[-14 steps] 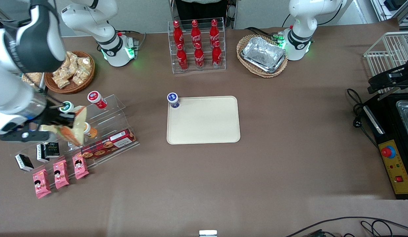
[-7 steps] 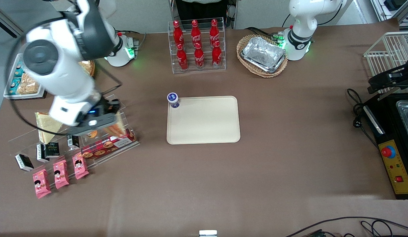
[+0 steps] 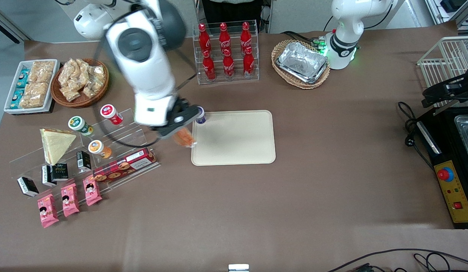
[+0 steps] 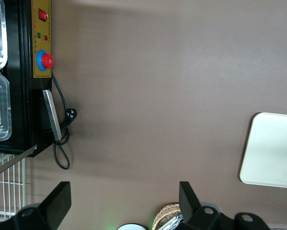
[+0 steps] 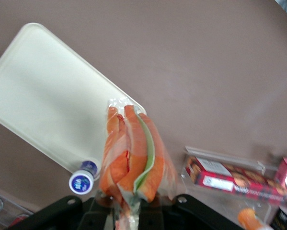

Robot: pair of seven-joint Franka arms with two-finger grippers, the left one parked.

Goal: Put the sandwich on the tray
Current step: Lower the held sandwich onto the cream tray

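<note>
Clear glossy film wraps the sandwich [image 5: 131, 158], crinkled, orange and green filling shining through, clamped in the gripper [image 3: 180, 130], matt black plastic. The tray [image 3: 237, 147] looks smooth cream plastic with a soft sheen. Matt brown surface [image 3: 256, 211], cloth-like. By its working-arm edge, a clear acrylic rack [image 3: 124, 130]; at its edge farthest from the camera, crumpled shiny foil trays [image 3: 302, 62] in a woven wicker basket [image 3: 279, 49].

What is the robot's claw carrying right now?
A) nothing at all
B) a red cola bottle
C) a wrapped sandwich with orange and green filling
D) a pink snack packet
C: the gripper, above the edge of the tray, is closed on the sandwich, whose orange and green filling shows through the clear wrap.
</note>
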